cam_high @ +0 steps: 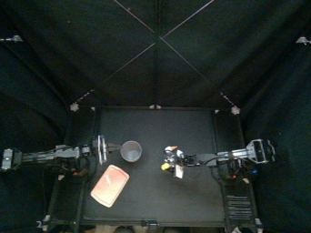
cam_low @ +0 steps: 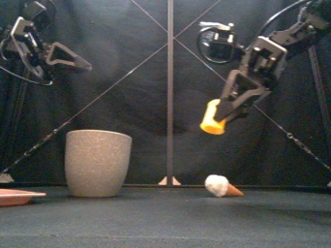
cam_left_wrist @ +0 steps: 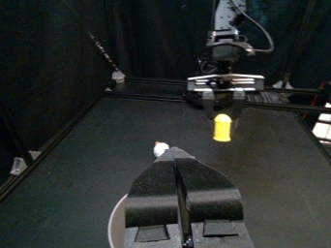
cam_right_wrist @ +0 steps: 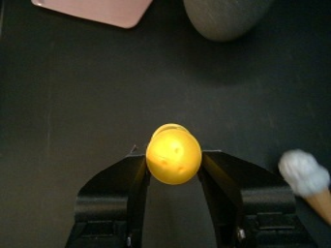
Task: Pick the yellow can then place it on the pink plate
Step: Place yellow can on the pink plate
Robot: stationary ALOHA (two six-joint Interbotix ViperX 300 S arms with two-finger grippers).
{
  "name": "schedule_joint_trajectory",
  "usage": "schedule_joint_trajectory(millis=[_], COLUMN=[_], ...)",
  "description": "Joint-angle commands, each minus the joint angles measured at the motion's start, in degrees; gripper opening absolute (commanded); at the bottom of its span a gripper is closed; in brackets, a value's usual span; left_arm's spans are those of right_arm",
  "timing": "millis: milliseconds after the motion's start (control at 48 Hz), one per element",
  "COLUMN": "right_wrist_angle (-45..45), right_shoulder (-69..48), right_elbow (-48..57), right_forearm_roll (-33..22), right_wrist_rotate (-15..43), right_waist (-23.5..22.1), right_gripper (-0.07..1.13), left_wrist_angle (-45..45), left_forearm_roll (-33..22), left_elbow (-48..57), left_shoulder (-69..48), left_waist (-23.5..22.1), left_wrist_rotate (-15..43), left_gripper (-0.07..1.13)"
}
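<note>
The yellow can (cam_low: 214,116) hangs tilted in the air, well above the table, with my right gripper (cam_low: 227,103) shut on it. From the right wrist, the yellow can (cam_right_wrist: 173,155) sits between the two jaws, and the pink plate (cam_right_wrist: 97,10) lies beyond it. The pink plate (cam_high: 109,184) rests flat at the table's front left, apart from the can (cam_high: 166,167). My left gripper (cam_left_wrist: 181,179) is shut and empty, held high at the left (cam_low: 52,53).
A tall grey speckled cup (cam_low: 99,163) stands left of centre, just behind the plate (cam_low: 14,197). A small white and orange toy (cam_low: 223,186) lies on the table beneath the lifted can.
</note>
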Motion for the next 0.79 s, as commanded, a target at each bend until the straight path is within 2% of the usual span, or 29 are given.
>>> schedule_joint_trajectory(millis=[21, 312, 792], right_wrist_angle=[-0.62, 1.14, 13.54], right_shoulder=[5.98, 24.87, 46.23], right_elbow=[-8.79, -31.55, -63.46], right_forearm_roll=[-2.02, -7.29, -8.61], right_wrist_rotate=[-0.35, -0.18, -0.70], right_waist=[0.88, 3.43, 4.04], right_gripper=[0.72, 0.72, 0.72], left_wrist_angle=[-0.70, -1.05, -1.05], left_forearm_roll=[0.09, -0.09, -0.18], left_elbow=[-1.85, -1.93, -0.70], left_shoulder=[0.18, 0.09, 0.09], left_waist=[2.29, 5.63, 6.77], left_wrist_rotate=[0.09, -0.26, 0.00], left_gripper=[0.01, 0.01, 0.02])
